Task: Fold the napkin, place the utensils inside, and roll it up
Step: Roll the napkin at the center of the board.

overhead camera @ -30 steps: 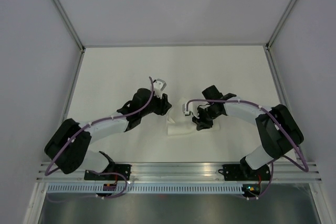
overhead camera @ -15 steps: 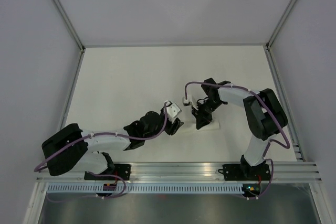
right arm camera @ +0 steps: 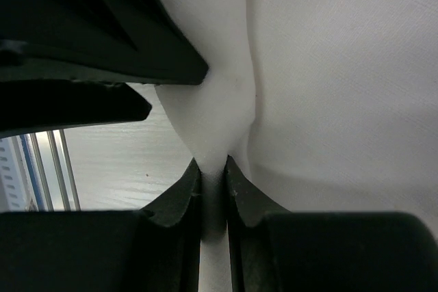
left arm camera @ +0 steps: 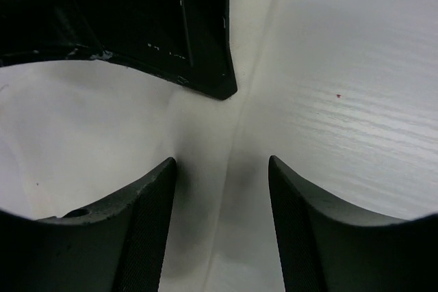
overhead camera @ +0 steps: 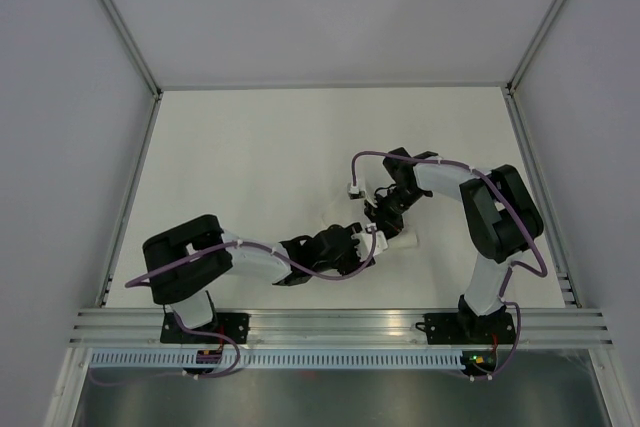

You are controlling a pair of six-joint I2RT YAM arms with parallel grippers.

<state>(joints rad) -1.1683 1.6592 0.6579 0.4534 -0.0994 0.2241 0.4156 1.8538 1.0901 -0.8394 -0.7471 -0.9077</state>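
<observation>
Lying bunched at centre frame in the top view, the napkin point(overhead camera: 400, 240) rests on the tabletop point(overhead camera: 250, 147) where both arms meet. The left wrist view shows the left end effector point(left arm camera: 222, 162) spread wide astride a cloth ridge, gripping nothing. The right wrist view shows the right end effector point(right arm camera: 212, 163) pinched on a raised fold, probably to anchor it; no utensils show.

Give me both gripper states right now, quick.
Left gripper: open, holding nothing.
Right gripper: closed, pinching a fold of the napkin.

Top cam looks down from behind, far; wrist cams v. close, all sharing napkin point(right arm camera: 328, 66).
</observation>
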